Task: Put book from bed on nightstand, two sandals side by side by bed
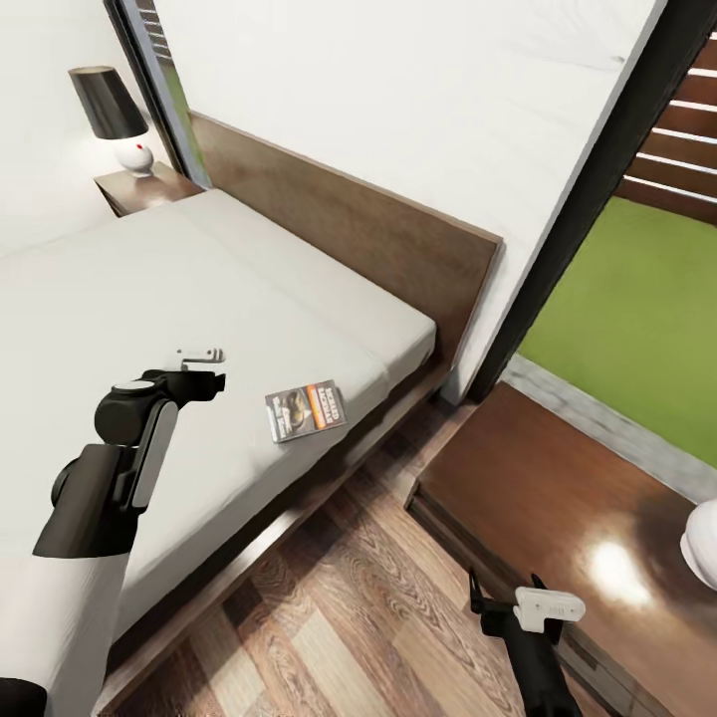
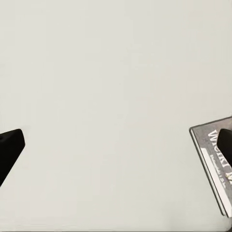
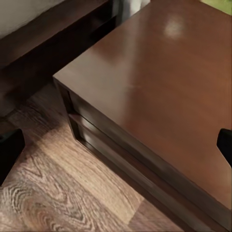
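Observation:
The book (image 1: 306, 411), dark grey with an orange band, lies flat on the pale mattress of the bed (image 1: 119, 299), close to its near edge. My left gripper (image 1: 221, 367) hovers open over the mattress, a short way left of the book. In the left wrist view the book (image 2: 215, 166) shows by one fingertip (image 2: 226, 145), and nothing sits between the fingers. High over the wood floor, my right gripper (image 1: 506, 590) is open and empty beside the near nightstand (image 1: 558, 488). The right wrist view looks at the nightstand's glossy top (image 3: 159, 87) and drawer front. The sandals are out of view.
A second nightstand (image 1: 149, 189) with a black-shaded lamp (image 1: 110, 110) stands past the bed's far side. A white lamp base (image 1: 702, 543) sits on the near nightstand. The dark headboard (image 1: 378, 229) runs along the wall, and a window shows grass (image 1: 637, 319).

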{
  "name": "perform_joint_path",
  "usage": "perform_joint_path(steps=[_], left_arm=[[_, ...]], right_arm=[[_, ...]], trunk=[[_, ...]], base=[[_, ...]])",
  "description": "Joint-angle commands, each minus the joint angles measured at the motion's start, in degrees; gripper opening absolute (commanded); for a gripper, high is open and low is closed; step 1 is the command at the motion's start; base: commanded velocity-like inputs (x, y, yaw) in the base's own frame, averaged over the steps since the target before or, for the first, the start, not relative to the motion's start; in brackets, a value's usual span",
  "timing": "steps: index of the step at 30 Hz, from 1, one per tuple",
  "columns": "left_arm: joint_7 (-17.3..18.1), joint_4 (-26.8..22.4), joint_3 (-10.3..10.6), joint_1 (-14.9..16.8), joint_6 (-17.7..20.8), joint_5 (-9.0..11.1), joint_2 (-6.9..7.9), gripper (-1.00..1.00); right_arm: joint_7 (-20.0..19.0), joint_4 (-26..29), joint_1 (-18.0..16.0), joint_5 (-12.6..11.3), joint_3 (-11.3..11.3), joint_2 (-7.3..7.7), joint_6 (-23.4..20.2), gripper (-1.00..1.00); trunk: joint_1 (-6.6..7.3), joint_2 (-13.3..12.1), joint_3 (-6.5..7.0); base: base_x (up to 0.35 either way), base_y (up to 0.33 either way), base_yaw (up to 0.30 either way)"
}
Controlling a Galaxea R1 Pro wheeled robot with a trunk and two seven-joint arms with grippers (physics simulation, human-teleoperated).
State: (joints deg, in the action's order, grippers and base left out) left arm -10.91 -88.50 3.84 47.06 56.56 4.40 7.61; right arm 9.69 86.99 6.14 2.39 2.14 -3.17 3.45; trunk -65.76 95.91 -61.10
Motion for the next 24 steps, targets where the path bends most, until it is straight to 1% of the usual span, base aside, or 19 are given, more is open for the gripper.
perform_joint_path(steps=[1, 6, 9, 12, 13, 14, 17, 18, 21, 23, 24], left_arm=[[-0.5, -0.1, 0.1, 0.0, 0.2, 0.5, 0.06, 1.0], [-0.5, -0.7, 0.1, -0.4, 0.2, 0.4, 0.3, 1.0], [-0.5, -0.9, 0.2, -1.5, -0.4, 0.5, 0.32, 1.0], [-0.4, -1.0, 0.3, -3.3, -3.0, 0.5, 0.21, 1.0], [-0.4, -1.0, 0.5, -4.3, -4.2, 0.5, 0.16, 1.0], [-0.3, -1.0, 1.0, -6.3, -6.4, 0.5, 0.12, 1.0], [-0.2, -1.0, 1.1, -7.8, -8.1, 0.7, 0.11, 1.0], [-0.1, -1.1, 1.2, -8.8, -9.5, 0.8, 0.1, 1.0], [-0.1, -1.1, 1.3, -10.2, -11.7, 0.9, 0.07, 1.0], [0.0, -1.1, 1.4, -11.6, -14.4, 1.0, -0.23, 1.0], [0.0, -1.1, 1.4, -11.7, -14.6, 1.0, -0.35, 1.0]], right_arm=[[0.3, 0.0, 0.0, 0.2, 0.1, 0.0, 0.1, 1.0], [0.3, 0.0, 0.0, 0.2, 0.1, 0.0, 0.1, 1.0], [0.3, 0.0, 0.0, 0.1, 0.1, 0.0, 0.1, 1.0], [0.3, 0.0, 0.0, 0.1, 0.1, 0.0, 0.1, 1.0], [0.3, 0.0, 0.0, 0.1, 0.1, 0.0, 0.1, 1.0], [0.3, 0.0, 0.0, 0.1, 0.1, 0.0, 0.1, 1.0], [0.3, 0.0, 0.0, 0.1, 0.1, 0.0, 0.1, 1.0], [0.3, 0.0, 0.0, 0.1, 0.1, 0.0, 0.1, 1.0], [0.3, 0.0, 0.0, 0.1, 0.1, 0.0, 0.1, 1.0], [0.3, 0.0, 0.0, 0.0, 0.1, 0.0, 0.1, 1.0], [0.3, 0.0, 0.0, 0.0, 0.1, 0.0, 0.1, 1.0]], trunk=[[0.0, 0.0, -0.03], [0.0, 0.0, -0.03], [0.0, 0.0, -0.03], [0.0, 0.0, -0.03], [0.0, 0.0, -0.03], [0.0, 0.0, -0.03], [0.0, 0.0, -0.03], [0.0, 0.0, -0.03], [0.0, 0.0, -0.03], [0.0, 0.0, -0.03], [0.0, 0.0, -0.03]], base=[[0.0, -0.084, 0.271], [0.0, -0.03, 0.275], [0.0, -0.007, 0.278], [0.0, -0.003, 0.279], [0.0, -0.001, 0.279], [0.0, 0.0, 0.279], [0.0, 0.0, 0.263], [0.0, 0.0, 0.202], [0.0, 0.0, 0.105], [0.0, 0.0, 0.037], [0.0, 0.0, 0.017]])
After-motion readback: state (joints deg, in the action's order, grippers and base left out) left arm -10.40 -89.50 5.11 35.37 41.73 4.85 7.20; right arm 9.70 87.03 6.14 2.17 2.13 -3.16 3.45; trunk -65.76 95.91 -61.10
